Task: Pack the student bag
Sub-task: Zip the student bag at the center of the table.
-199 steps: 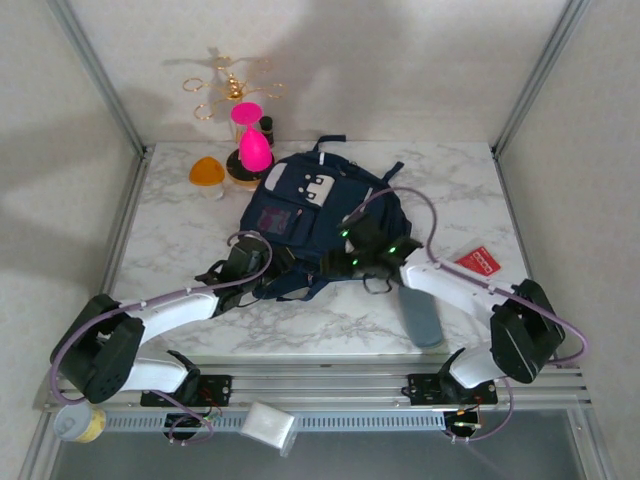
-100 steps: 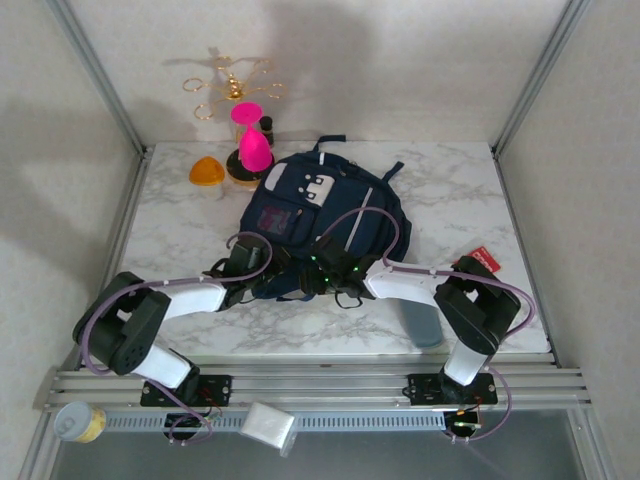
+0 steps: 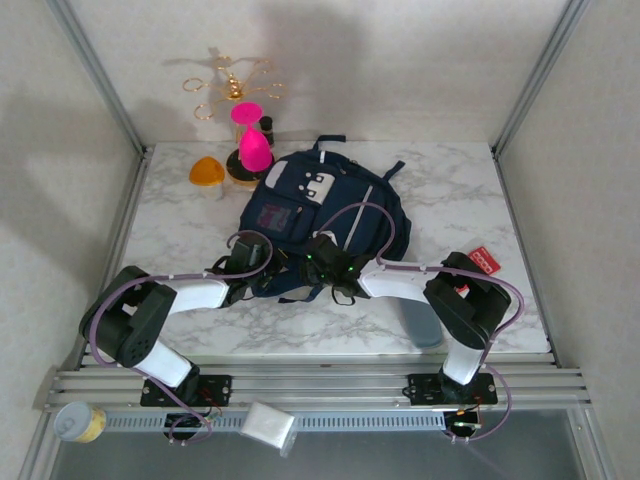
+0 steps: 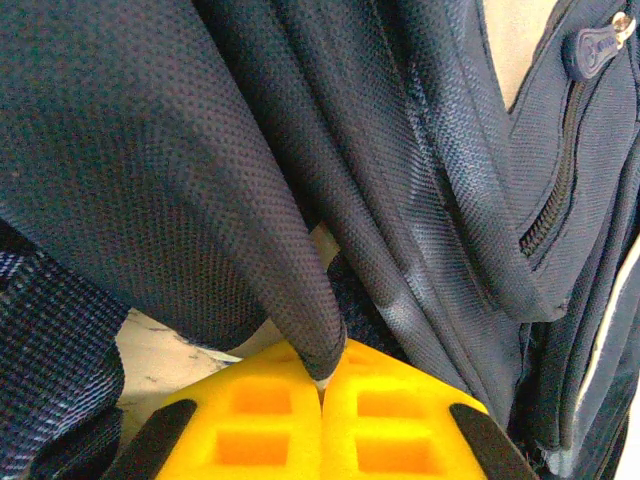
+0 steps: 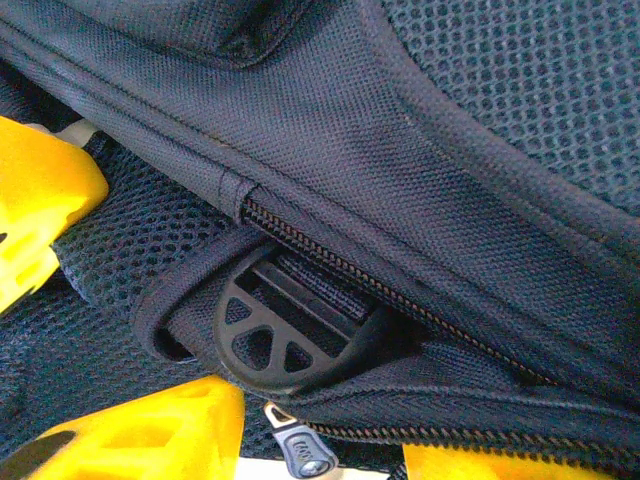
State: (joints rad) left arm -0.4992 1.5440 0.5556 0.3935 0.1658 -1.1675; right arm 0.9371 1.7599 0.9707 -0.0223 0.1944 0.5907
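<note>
— Marbled white desk (image 3: pixel 470 190), pale walls, metal frame posts. Item one: student bag (image 3: pixel 320 215). Location?
— Middle of the desk, lying flat, front pocket up, near end between the two wrists.
— Description?
— Navy woven fabric with mesh panels. Pale patches toward the far end, pale stripe down the front, dark straps trailing. Soft and slack; it folds freely. A black plastic buckle (image 5: pixel 290 335) is tucked under a zipper (image 5: pixel 400 290) at the near edge.
— Left fingers (image 4: pixel 290 425)?
— Together, nipping the tip of a fabric fold of the bag.
— Right fingers (image 5: pixel 150 435)?
— Apart. A zipper pull (image 5: pixel 300 455) sits between them, not clamped as far as I can tell.
— Risks?
— One: the left pinch has just the fold's tip, so a firm pull could slip it free and the fabric would fall slack. Two: the pull, mesh and buckle crowd together, so the right fingers may close on the wrong one, and then the zipper would not run. Three: with a weak left hold, tugging the zipper would likely drag the whole bag across the desk rather than open it. Four: the wrists sit close, so a sideways move might knock them together.
— Other stock?
— Pink hourglass-shaped ornament (image 3: pixel 250 145) and orange piece (image 3: pixel 205 172) beyond the bag's far-left corner; red packet (image 3: pixel 478 262) to its right.
</note>
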